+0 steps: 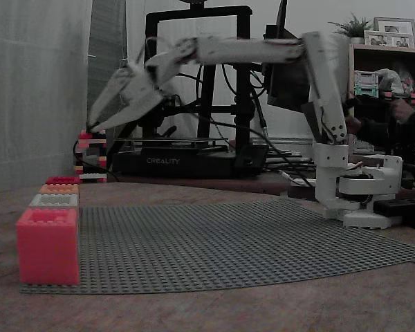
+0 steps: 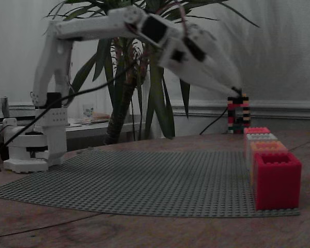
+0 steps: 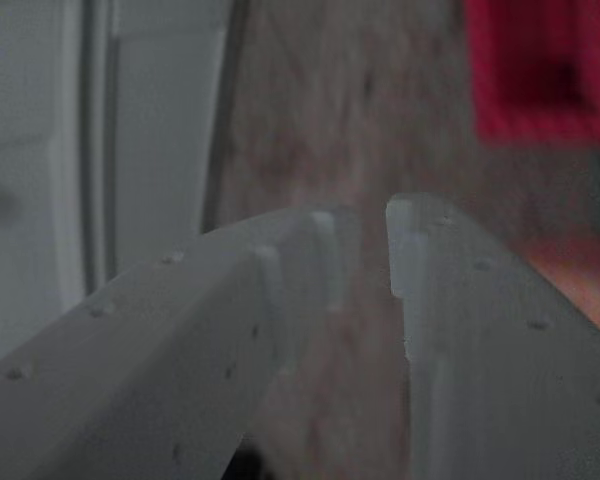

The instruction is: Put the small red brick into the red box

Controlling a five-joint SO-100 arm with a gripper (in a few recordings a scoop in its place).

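Gripper raised above the far end of the box row

Boxes stand in a row at the edge of the grey studded baseplate (image 1: 249, 238), running from near to far. Nearest the camera in one fixed view is a bright red-pink open box (image 1: 48, 245), then a white one, an orange one (image 2: 267, 147), and farthest a low deep-red box (image 1: 62, 180). In the wrist view the red box (image 3: 540, 70) shows blurred at the upper right, beyond the fingertips (image 3: 410, 250).

Beyond the row, off the baseplate, rises a small tower of multicoloured bricks (image 2: 238, 113).

The white arm reaches out over the plate from its base (image 1: 363, 194) at the far right in one fixed view, holding the gripper (image 1: 91, 128) in the air above the far end of the row. Its tips come together to a point, with a narrow slit between them in the wrist view. A tiny dark speck sits at the tip in a fixed view; whether this is the small red brick, I cannot tell.
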